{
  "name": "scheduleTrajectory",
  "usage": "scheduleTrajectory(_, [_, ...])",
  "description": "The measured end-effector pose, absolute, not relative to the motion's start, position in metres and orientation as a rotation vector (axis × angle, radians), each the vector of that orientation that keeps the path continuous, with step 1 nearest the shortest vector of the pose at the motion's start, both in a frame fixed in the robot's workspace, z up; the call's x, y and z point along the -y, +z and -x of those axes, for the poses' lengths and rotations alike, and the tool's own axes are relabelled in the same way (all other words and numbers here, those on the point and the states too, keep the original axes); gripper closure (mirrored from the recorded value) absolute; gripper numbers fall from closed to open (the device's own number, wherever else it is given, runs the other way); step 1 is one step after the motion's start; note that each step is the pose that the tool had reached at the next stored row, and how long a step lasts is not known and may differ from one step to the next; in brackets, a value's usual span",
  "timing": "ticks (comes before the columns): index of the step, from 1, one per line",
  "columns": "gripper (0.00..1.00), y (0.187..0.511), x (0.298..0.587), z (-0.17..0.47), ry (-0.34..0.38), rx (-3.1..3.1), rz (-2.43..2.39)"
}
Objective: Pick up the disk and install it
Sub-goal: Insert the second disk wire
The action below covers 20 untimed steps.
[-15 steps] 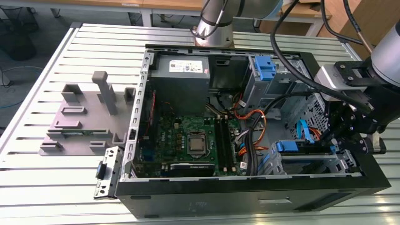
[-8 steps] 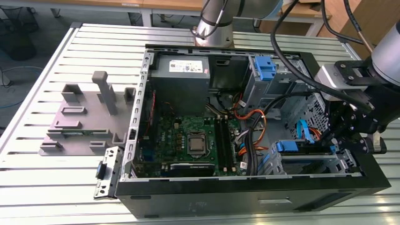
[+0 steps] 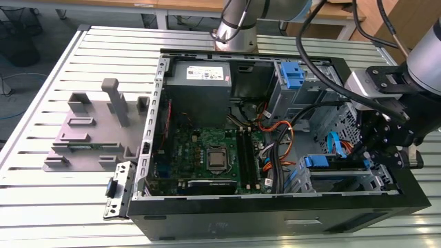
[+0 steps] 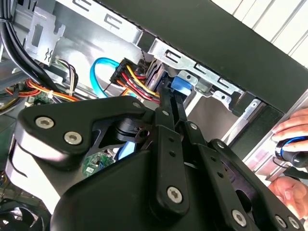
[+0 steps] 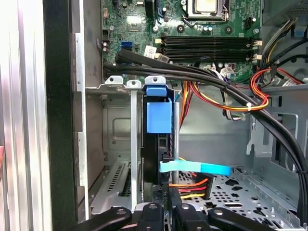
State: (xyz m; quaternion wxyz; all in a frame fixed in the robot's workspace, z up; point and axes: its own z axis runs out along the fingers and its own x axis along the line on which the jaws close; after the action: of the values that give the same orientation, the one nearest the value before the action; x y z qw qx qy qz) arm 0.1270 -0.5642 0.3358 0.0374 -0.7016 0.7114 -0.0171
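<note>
the disk [image 5: 158,144] stands edge-up in drive cage [image 5: 115,125]; jaws are shut at its near end

Slatted metal table [image 3: 41,206], wooden desks [image 3: 186,5]

I saw the disk [image 5: 159,115] in its blue carrier, dark along its edge. The gripper [image 5: 166,214] was black with silver screws. The motherboard [image 3: 206,155] was green, the case [image 3: 276,217] black outside and grey inside. The cables [image 5: 231,101] ran orange, red, yellow and black; a flat one [image 5: 197,168] was light blue. The surface [image 3: 41,206] was ribbed silver.
</note>
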Motion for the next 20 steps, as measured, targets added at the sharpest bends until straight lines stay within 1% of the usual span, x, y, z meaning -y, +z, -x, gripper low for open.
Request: scheduleTrajectory(20, [0.84, 0.333, 0.5634, -0.1227, -0.055, -2.217, 2.119])
